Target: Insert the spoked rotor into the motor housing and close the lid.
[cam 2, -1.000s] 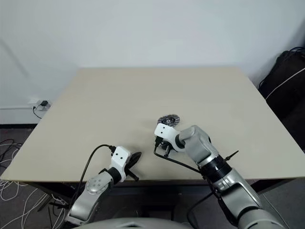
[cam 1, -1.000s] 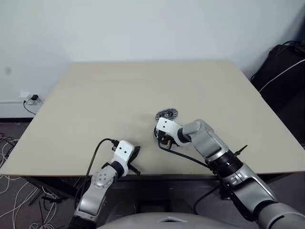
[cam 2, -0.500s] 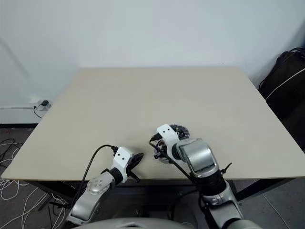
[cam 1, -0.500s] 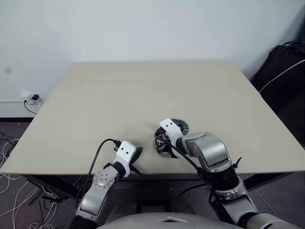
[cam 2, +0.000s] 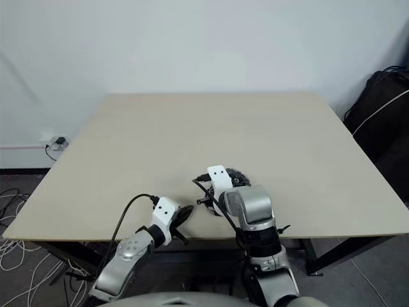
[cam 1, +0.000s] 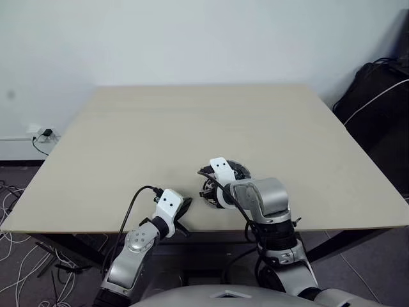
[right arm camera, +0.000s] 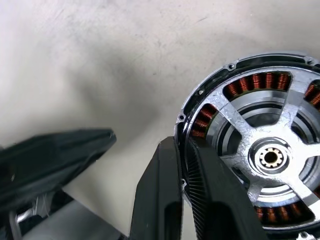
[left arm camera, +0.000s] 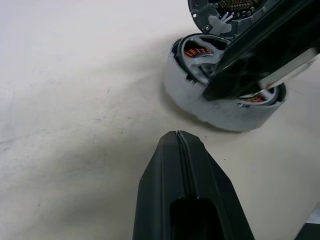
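The motor housing (left arm camera: 220,112) sits on the table near its front edge, copper windings (right arm camera: 260,80) showing around the inside. The spoked rotor (right arm camera: 272,157) lies inside it, silver spokes and hub facing up. My right gripper (right arm camera: 182,142) points steeply down at the housing, one finger inside its ribbed wall and one outside, closed on it. The lid (cam 1: 239,169) lies just behind the housing, half hidden by my right wrist. My left gripper (left arm camera: 176,136) is shut and empty, low over the table a short way left of the housing.
The beige table (cam 1: 160,128) stretches bare beyond the parts, and its front edge runs just under both hands. A black bag (cam 1: 377,102) stands on the floor to the right. Cables (cam 1: 16,268) lie on the floor to the left.
My right wrist has rolled and swung left and slightly back, turning the housing on the table in front of the lid. The left gripper has stayed put.
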